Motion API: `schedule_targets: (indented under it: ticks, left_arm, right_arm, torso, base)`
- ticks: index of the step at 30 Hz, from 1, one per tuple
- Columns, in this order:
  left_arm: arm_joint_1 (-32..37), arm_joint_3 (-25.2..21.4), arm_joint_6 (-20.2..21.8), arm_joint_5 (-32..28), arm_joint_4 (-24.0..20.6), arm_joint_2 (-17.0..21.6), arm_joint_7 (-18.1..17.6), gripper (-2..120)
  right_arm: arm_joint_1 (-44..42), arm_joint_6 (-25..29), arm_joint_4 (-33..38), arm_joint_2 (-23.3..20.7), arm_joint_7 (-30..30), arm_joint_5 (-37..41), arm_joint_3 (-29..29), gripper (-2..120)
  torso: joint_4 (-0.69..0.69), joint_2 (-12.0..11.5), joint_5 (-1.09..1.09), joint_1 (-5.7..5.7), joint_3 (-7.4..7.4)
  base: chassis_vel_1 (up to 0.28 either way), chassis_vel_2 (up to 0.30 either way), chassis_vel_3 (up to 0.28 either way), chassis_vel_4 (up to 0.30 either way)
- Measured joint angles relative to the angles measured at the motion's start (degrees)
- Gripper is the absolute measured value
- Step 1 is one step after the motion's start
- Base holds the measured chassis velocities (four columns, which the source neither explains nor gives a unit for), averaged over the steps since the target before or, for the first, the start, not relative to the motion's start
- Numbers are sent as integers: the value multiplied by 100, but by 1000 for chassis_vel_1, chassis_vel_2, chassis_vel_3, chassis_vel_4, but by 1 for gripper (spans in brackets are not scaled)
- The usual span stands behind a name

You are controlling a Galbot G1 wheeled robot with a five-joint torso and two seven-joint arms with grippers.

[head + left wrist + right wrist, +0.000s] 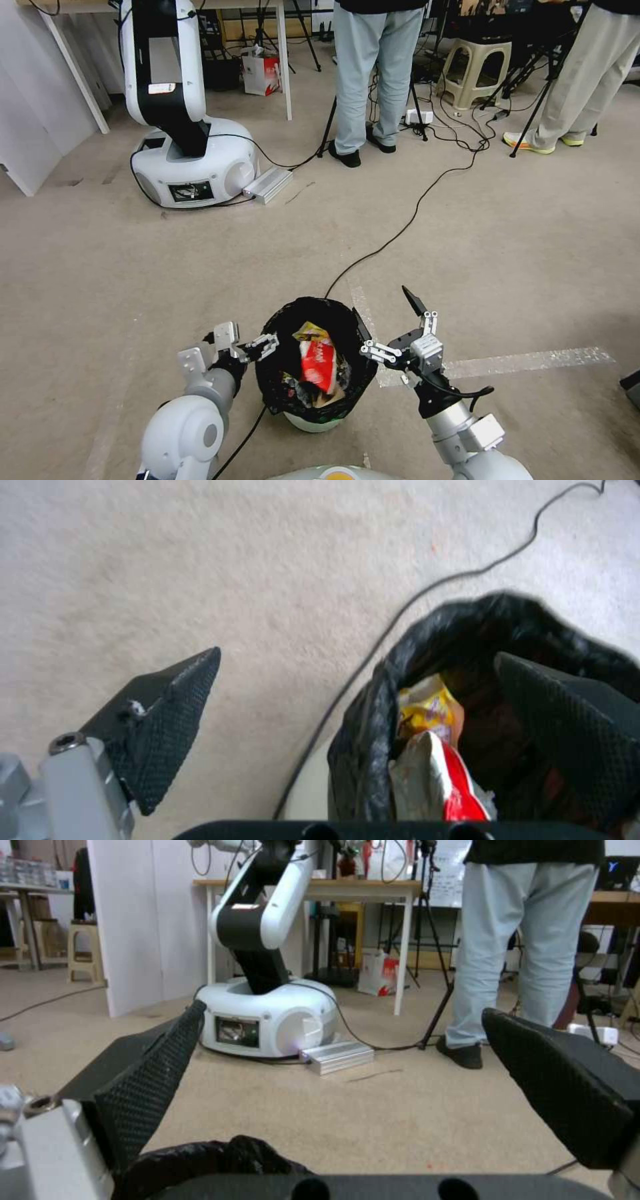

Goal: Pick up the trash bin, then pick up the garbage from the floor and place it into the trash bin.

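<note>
We see the trash bin upright on the beige carpet floor, mouth upward, its crinkly black liner holding a red packet and yellow wrapper. The left gripper straddles the rim, fingers apart, apparently unclamped. The right gripper gapes beside it.

The trash bin is white, lined with a crinkly black bag. Inside lie a red packet and a yellow wrapper. The floor is beige-tan carpet crossed by a pale tape line and a black cable.
</note>
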Motion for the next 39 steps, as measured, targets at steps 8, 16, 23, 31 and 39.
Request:
schedule_targets:
  ticks: [8, 16, 23, 31, 39]
  left_arm:
    - [762, 52, -761, 1321, -658, 18, 91, 100]
    - [1278, -35, -3279, 3081, -231, -11, 692, 100]
    - [1502, -88, -4642, 3419, 263, -97, 798, 100]
    - [1397, -86, -4981, 3636, 412, -130, 779, 100]
    - [1389, -86, -4951, 3623, 412, -130, 765, 100]
  right_arm:
    - [32, 52, -15, 112, 125, -57, 117, 100]
    - [161, -10, 98, 268, 711, -56, 138, 100]
    - [158, 54, 58, 450, 1003, -166, 208, 100]
    - [105, 113, -14, 527, 1064, -297, 250, 100]
    - [103, 114, -18, 526, 1064, -298, 250, 100]
  torso:
    - [-1, 0, -1, -1, 0]
    - [2, 0, 0, 0, 0]
    - [1, 0, 0, 0, -1]
    - [0, 0, 0, 0, -1]
    - [0, 0, 0, 0, -1]
  base:
    - [0, 0, 0, 0]
    - [0, 0, 0, 0]
    - [0, 0, 0, 0]
    - [0, 0, 0, 0]
    - [0, 0, 0, 0]
